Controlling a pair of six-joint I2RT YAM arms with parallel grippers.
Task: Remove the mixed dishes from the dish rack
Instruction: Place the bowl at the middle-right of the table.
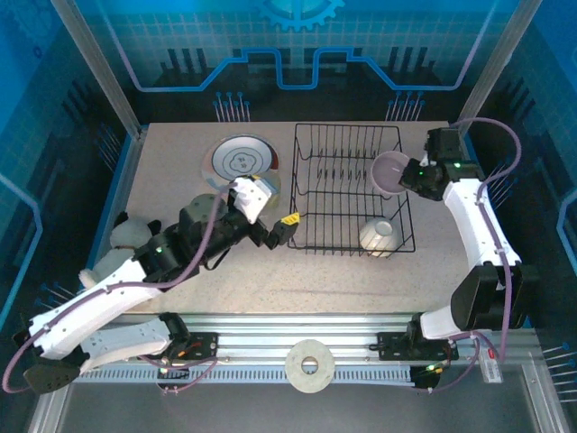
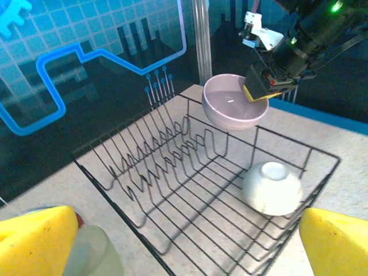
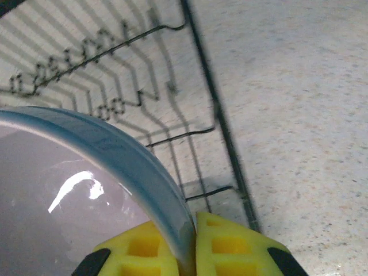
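The right tool [image 3: 192, 244] is clamped on the rim of a lavender bowl [image 2: 233, 106] and holds it in the air over the right side of the dish rack [image 1: 297, 180], clear of the wires. A white bowl [image 2: 271, 187] lies upside down in the rack's near right corner. The left tool [image 1: 281, 229] hangs just beside the rack's near left corner, fingers wide apart, gripping nothing. A round plate [image 1: 240, 161] lies on the bench [image 1: 361, 280] left of the rack.

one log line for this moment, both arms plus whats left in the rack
right fingers: shut on lavender bowl, held above rack right side | left fingers: open, at rack left side | in rack: white bowl, upside down
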